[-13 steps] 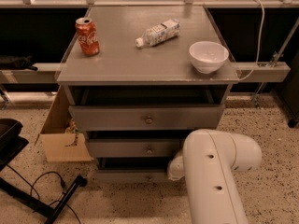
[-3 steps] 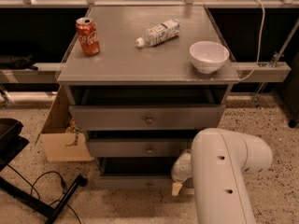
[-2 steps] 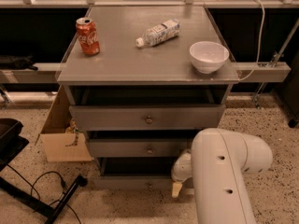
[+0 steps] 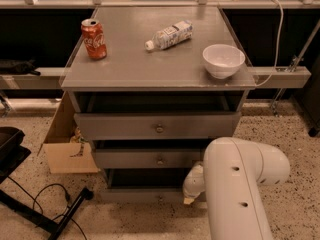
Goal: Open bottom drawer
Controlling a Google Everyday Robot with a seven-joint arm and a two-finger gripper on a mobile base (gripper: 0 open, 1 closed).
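The grey cabinet (image 4: 145,66) has three drawer fronts, each stepped out a little. The bottom drawer (image 4: 135,195) is the slimmest front, lowest, just above the floor, with a dark gap above it. Its knob does not show clearly. My gripper (image 4: 191,191) is at the right end of that front, low down and right against it. My white arm (image 4: 240,184) rises in front of it and hides most of the hand. The mid-sized drawer (image 4: 145,159) and the tallest drawer (image 4: 125,126) sit above, each with a small brass knob.
On the cabinet top stand a red soda can (image 4: 94,38), a lying plastic bottle (image 4: 169,35) and a white bowl (image 4: 223,60). A cardboard box (image 4: 65,151) leans at the cabinet's left. A black stand and cable (image 4: 55,216) lie on the speckled floor, left.
Since 4.3 s ago my gripper has moved a little at about the same height and the bottom drawer front has come out towards me, with a dark gap now above it. Over the last second only my arm and gripper have moved slightly.
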